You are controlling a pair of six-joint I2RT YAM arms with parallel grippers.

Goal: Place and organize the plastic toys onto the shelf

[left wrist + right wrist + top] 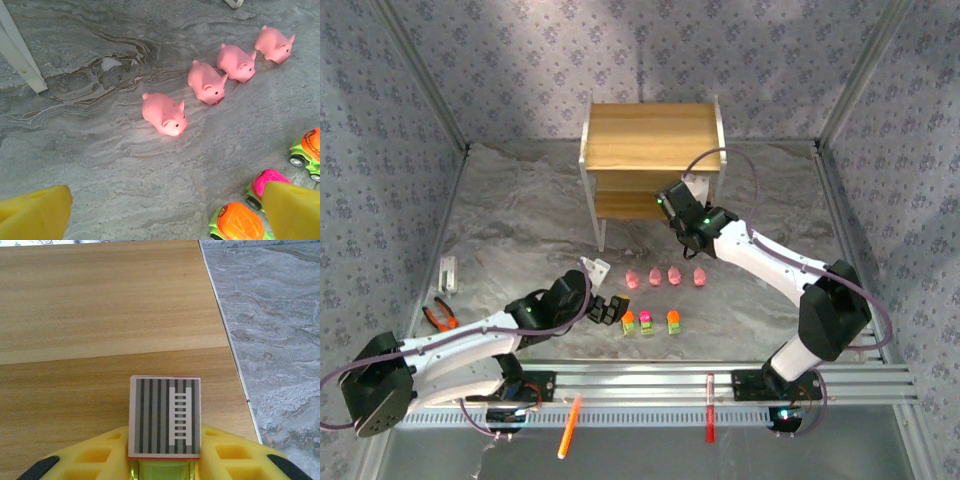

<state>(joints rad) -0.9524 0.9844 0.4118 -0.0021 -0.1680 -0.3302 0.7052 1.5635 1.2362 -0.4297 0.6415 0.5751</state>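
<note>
the right gripper [670,203] is sitting just right of the middle of the top view, at the front of the shelf [650,148], which is standing at upper centre. in the right wrist view its yellow fingers [95,460] are pinching a grey-topped toy [165,416] at the bottom centre. the toy's top is showing stripes and a small ladder, with a yellow-green body under it. the shelf's wooden boards [100,315] are lying behind it across the left and middle of the frame. i cannot tell which tier the toy is hanging over.

the left gripper [607,308] is hovering left of centre in the lower half of the top view, just left of a row of three blocky toys [648,322]. in the left wrist view its fingers [35,215] are spread wide at the two bottom corners, touching nothing. four pink pigs [165,114] are standing in a diagonal line from the middle to the upper right. the blocky toys, with orange and magenta tops, are sitting at the lower right.

an orange pen [570,425] and a red pen [710,420] are lying along the bottom of the top view.
</note>
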